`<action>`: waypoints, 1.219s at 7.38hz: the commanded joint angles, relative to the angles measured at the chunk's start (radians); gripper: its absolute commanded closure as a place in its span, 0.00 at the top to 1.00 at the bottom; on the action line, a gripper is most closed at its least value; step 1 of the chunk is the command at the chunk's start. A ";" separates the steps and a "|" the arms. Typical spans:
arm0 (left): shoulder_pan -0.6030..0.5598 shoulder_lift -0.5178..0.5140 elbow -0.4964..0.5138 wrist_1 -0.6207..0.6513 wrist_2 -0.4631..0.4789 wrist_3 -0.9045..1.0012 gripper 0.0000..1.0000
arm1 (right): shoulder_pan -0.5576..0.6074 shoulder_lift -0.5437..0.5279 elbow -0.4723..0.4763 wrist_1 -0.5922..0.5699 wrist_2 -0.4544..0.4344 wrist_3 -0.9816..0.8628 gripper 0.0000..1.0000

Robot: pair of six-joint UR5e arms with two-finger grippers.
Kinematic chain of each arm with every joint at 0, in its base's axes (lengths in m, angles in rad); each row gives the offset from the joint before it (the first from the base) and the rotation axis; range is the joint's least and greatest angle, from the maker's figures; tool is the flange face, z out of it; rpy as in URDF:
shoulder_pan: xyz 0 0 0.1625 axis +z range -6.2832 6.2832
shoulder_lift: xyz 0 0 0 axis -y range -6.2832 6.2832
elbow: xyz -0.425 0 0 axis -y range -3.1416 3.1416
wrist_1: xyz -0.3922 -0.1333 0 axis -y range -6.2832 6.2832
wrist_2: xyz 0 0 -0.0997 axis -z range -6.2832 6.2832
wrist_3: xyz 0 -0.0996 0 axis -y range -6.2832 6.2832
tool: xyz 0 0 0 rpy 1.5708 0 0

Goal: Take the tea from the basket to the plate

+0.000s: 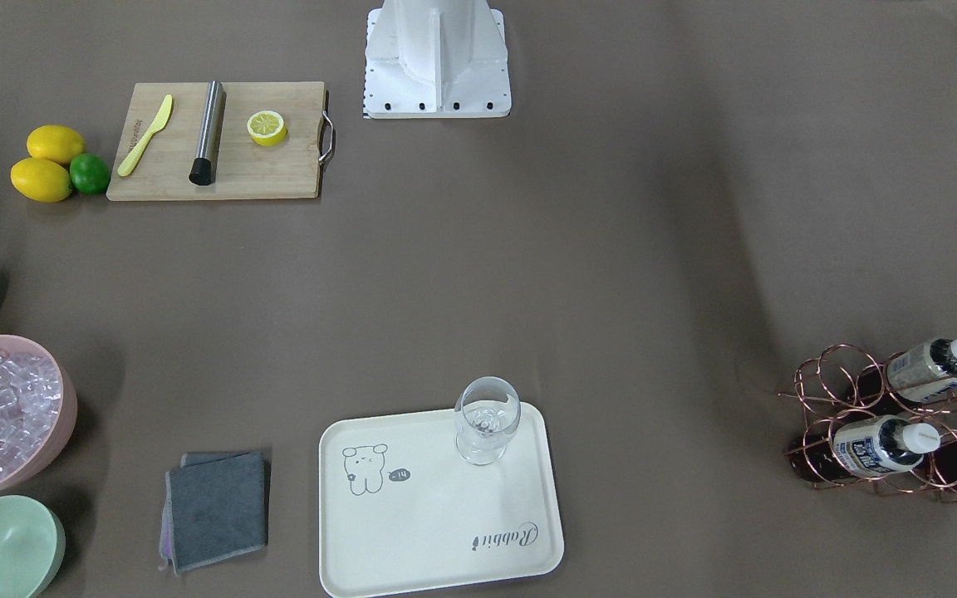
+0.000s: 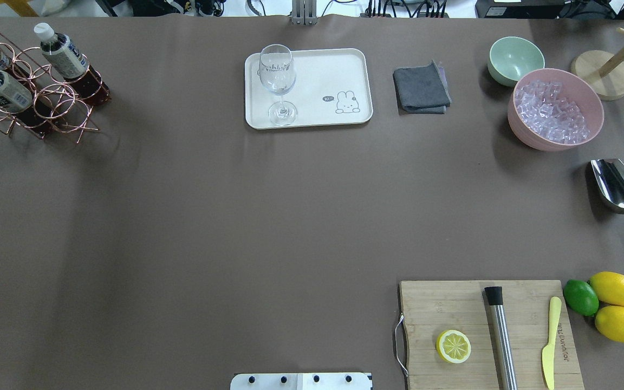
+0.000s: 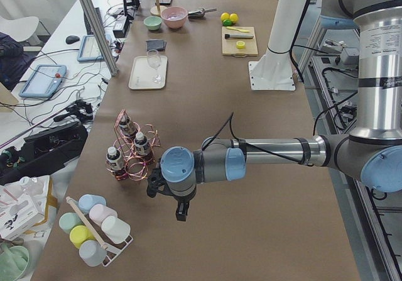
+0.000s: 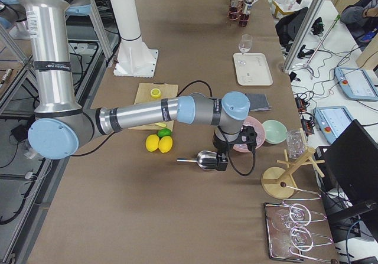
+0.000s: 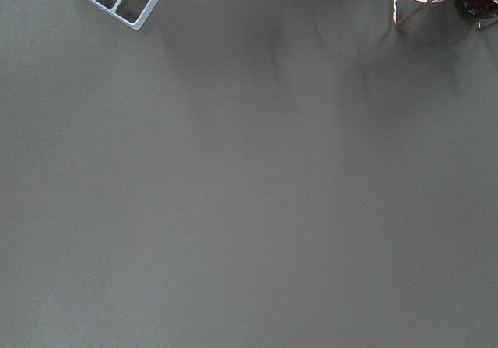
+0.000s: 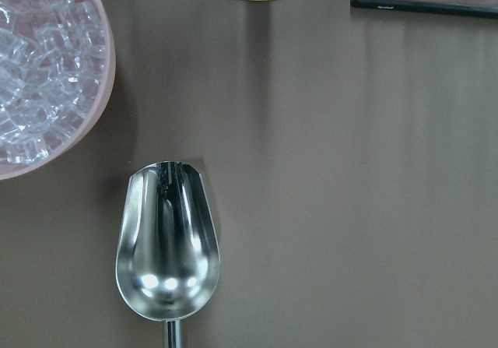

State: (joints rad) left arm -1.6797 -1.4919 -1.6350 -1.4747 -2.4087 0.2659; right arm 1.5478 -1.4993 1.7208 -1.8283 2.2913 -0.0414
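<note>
Three tea bottles (image 2: pixel 63 54) with white caps lie in the rings of the copper wire basket (image 2: pixel 57 103) at the table's far left corner. In the front-facing view the basket (image 1: pixel 827 374) is at the right edge. The cream plate (image 2: pixel 312 70) sits at the far middle and carries an upright wine glass (image 2: pixel 277 76). My left gripper (image 3: pixel 181 217) shows only in the left side view, hanging above the table beside the basket (image 3: pixel 135 168); I cannot tell its state. My right gripper (image 4: pixel 221 165) shows only in the right side view, above a metal scoop (image 4: pixel 204 157); I cannot tell its state either.
A folded grey cloth (image 2: pixel 421 88), a green bowl (image 2: pixel 515 59) and a pink bowl of ice (image 2: pixel 556 108) lie right of the plate. A cutting board (image 2: pixel 491 336) holds half a lemon, a steel muddler and a yellow knife, with lemons and a lime (image 2: pixel 580 297) beside it. A rack of pastel cups (image 3: pixel 94 231) stands near the basket.
</note>
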 commanded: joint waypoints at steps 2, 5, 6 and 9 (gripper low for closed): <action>0.000 0.001 0.001 0.002 0.002 -0.002 0.98 | 0.000 0.001 0.002 0.000 0.000 0.000 1.00; 0.000 0.001 0.003 0.005 0.002 -0.002 0.98 | 0.000 -0.001 0.000 -0.002 -0.001 0.000 1.00; -0.001 0.001 0.006 0.004 0.002 -0.001 0.98 | 0.000 -0.001 0.002 0.000 -0.001 0.000 1.00; -0.008 0.006 0.055 0.001 0.008 0.004 0.98 | 0.000 -0.001 0.023 -0.002 0.000 0.000 1.00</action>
State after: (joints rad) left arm -1.6856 -1.4857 -1.6146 -1.4725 -2.4024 0.2668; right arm 1.5478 -1.4997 1.7333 -1.8298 2.2915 -0.0414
